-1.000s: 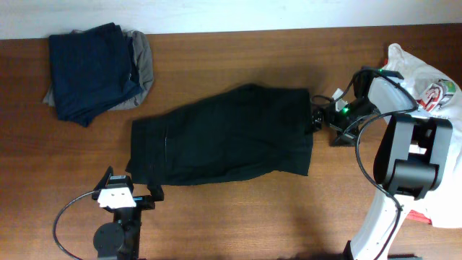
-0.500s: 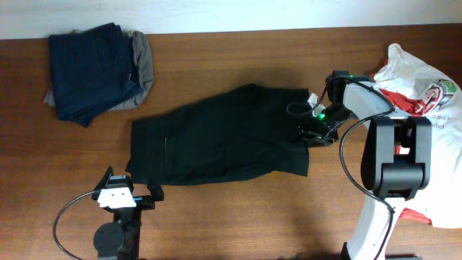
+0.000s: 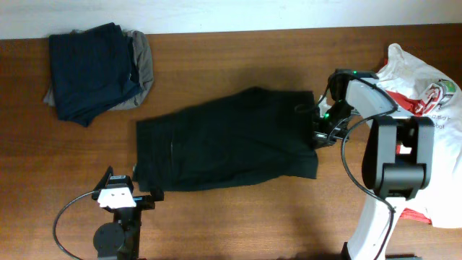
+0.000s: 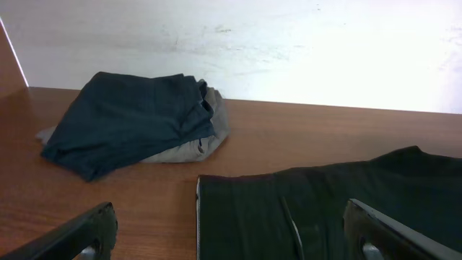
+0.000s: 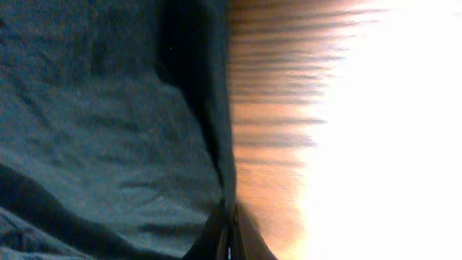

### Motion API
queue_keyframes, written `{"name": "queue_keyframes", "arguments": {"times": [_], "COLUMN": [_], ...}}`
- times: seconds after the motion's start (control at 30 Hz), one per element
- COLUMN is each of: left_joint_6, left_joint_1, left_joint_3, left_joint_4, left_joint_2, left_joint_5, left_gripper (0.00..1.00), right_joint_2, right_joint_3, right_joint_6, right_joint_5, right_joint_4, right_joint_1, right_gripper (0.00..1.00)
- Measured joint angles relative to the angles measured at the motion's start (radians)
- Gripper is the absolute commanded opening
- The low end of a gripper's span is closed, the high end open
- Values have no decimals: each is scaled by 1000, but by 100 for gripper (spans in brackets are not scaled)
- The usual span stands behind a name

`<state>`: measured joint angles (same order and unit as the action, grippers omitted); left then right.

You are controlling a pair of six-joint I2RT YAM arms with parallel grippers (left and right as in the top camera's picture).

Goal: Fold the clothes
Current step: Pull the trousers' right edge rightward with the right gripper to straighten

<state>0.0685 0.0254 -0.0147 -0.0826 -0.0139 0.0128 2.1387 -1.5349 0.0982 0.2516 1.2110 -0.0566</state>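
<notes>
- The right fingers [image 5: 228, 242] are clenched together on the hem of the black garment [image 3: 224, 148], pinching its right-hand edge just where the cloth meets bare wood
- In the right wrist view, dark wrinkled cloth fills the left side, a strip of wood runs beside it, and the far right is washed out by glare
- From overhead, the right arm [image 3: 393, 155] reaches in from the right side of the counter [image 3: 238, 217], with its fingers at the middle of the garment's right edge
- The left fingers [image 4: 382, 231] are released and spread wide, grasping nothing, near the front-left corner of the black garment
- The black garment lies spread out across the middle of the counter, long side running left to right, slightly slanted so that its right end sits farther back
- A folded navy garment [image 3: 90, 68] rests on top of a grey garment [image 3: 146, 65] at the back left, well apart from the black one
- A bunched white plastic bag with red print [image 3: 426, 83] lies at the right edge of the counter, partly hidden by the right arm
</notes>
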Motion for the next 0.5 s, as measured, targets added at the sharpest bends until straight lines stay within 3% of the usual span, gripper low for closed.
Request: {"name": "queue_keyframes", "arguments": {"times": [0.23, 0.27, 0.3, 0.37, 0.5], "left_joint_6": [0, 0, 0, 0, 0], "left_joint_1": [0, 0, 0, 0, 0], "left_joint_3": [0, 0, 0, 0, 0], "left_joint_4": [0, 0, 0, 0, 0], "left_joint_2": [0, 0, 0, 0, 0], "left_joint_5": [0, 0, 0, 0, 0], "left_gripper": [99, 99, 99, 99, 99], "right_joint_2": [-218, -237, -254, -264, -262], "right_joint_3": [-17, -21, -27, -31, -31], "right_joint_6": [34, 34, 34, 32, 39], "right_joint_5": [-91, -100, -113, -137, -159], "right_joint_4": [106, 116, 129, 146, 162], "right_joint_1": [-19, -19, -19, -19, -19], "right_gripper": [5, 9, 17, 99, 98]}}
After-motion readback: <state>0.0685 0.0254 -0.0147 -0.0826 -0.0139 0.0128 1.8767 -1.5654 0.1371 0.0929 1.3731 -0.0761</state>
